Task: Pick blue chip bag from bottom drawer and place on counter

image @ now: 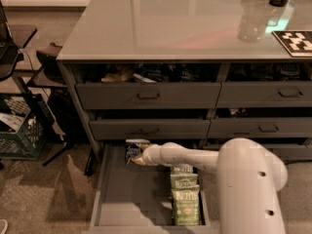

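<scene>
Navy foil bag [134, 148] sits at the back left of the open drawer [127, 199], the end effector [138, 159] against it; whether it grips, I cannot tell. Light, soft and slippery, likely; pinch a crimped edge, then lift to the tabletop [170, 28].

Bare floor along left and front of bottom drawer [119, 201]; green bags [185, 201] filling right. Gripper [135, 159] at back by blue bag [131, 147], under middle drawer front [148, 129]. Open counter [161, 28] left; bottle [252, 26], marker [294, 41] far right.
</scene>
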`<state>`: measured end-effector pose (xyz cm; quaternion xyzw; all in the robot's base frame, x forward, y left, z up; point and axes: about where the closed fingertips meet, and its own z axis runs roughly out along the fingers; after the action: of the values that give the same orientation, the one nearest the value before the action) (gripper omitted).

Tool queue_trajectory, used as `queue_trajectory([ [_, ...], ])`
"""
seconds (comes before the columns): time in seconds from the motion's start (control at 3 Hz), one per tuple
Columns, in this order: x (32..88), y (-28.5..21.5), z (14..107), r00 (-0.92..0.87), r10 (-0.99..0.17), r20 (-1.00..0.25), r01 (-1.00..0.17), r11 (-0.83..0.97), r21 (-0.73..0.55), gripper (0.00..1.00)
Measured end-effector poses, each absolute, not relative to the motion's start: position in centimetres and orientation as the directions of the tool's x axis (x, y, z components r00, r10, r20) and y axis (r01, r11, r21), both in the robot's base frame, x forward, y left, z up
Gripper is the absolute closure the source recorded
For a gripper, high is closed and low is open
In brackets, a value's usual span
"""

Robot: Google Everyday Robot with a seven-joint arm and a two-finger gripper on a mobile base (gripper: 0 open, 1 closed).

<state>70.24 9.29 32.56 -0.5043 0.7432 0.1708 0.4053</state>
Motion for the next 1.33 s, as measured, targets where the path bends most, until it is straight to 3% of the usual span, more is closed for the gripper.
queue_trajectory([
  [1.0,62.6,10.6,32.4,-0.141,-0.616,-0.775,-0.929,0.352,-0.111,1.0],
  [1.33,59.7,8.6,37.8,-0.092,-0.596,-0.797,-0.905,0.385,-0.184,1.0],
])
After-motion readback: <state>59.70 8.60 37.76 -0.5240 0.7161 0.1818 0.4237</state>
